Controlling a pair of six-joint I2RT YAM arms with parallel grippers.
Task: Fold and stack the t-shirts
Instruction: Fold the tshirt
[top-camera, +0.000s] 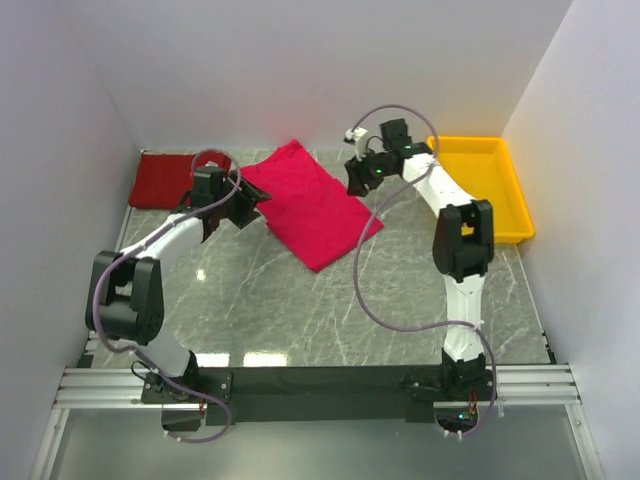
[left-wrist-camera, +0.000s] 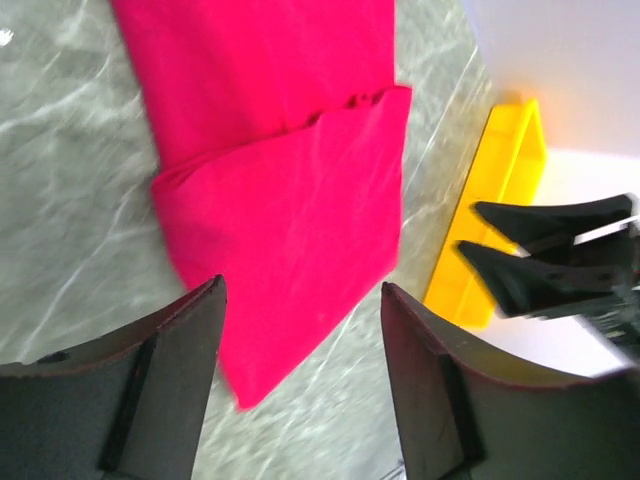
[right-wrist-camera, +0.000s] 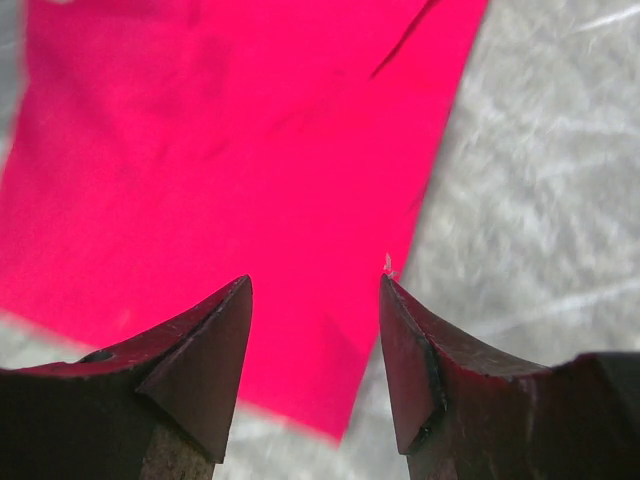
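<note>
A bright crimson t-shirt lies folded into a slanted rectangle on the grey marble table. A darker red t-shirt lies folded at the back left corner. My left gripper hovers at the crimson shirt's left edge, open and empty. In the left wrist view the crimson t-shirt lies beyond the left gripper. My right gripper hangs open over the shirt's right back edge. The right wrist view shows the crimson t-shirt flat below the right gripper, nothing between its fingers.
A yellow plastic tray stands at the back right, also seen as the yellow tray in the left wrist view. White walls close in the table at the left, back and right.
</note>
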